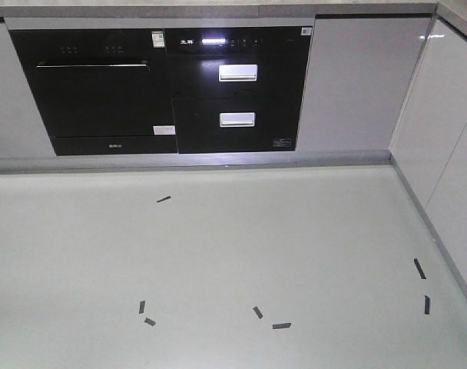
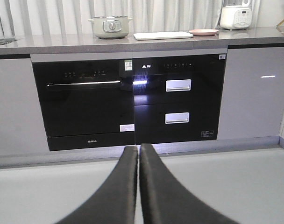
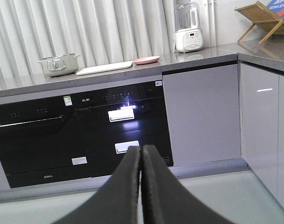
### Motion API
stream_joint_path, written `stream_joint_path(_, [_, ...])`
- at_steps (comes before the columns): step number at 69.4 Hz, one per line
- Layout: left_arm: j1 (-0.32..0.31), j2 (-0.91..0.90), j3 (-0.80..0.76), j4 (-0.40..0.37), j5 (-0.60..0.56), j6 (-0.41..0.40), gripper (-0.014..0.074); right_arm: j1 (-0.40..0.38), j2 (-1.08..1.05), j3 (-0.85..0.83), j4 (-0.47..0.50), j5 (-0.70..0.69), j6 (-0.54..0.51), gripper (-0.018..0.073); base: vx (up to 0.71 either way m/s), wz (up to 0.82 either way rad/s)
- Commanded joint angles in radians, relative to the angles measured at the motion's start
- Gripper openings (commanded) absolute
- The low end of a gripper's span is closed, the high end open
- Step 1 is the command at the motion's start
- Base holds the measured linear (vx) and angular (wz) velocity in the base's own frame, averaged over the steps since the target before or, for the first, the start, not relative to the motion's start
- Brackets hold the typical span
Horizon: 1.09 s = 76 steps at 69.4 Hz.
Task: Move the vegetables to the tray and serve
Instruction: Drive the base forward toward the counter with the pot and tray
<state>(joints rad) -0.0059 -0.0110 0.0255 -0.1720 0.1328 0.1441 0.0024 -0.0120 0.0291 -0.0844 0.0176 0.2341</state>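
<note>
Left wrist: flat white tray (image 2: 163,35)

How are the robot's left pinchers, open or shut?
Shut. In the left wrist view, the left gripper has its two black fingers pressed together, with only a thin seam between them and nothing held.

The left gripper (image 2: 138,148) has two smooth black fingers (image 2: 116,186), wide at the bottom and sweeping in a curve up to narrow tips. The right gripper (image 3: 141,148) is built alike, its black surfaces showing a dull grey sheen along the inner edges.
</note>
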Motion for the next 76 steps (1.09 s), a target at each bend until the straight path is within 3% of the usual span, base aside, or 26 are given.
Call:
stream_joint_path(1, [0.001, -0.014, 0.027, -0.010, -0.068, -0.008, -0.0006, -0.005, -0.007, 0.015, -0.009, -0.077, -0.003, -0.0003, 0.00, 0.00])
stream_joint_path(76, [0.001, -0.014, 0.027, -0.010, -0.068, -0.008, -0.0006, -0.005, -0.007, 0.015, -0.009, -0.075, -0.003, -0.0003, 0.00, 0.00])
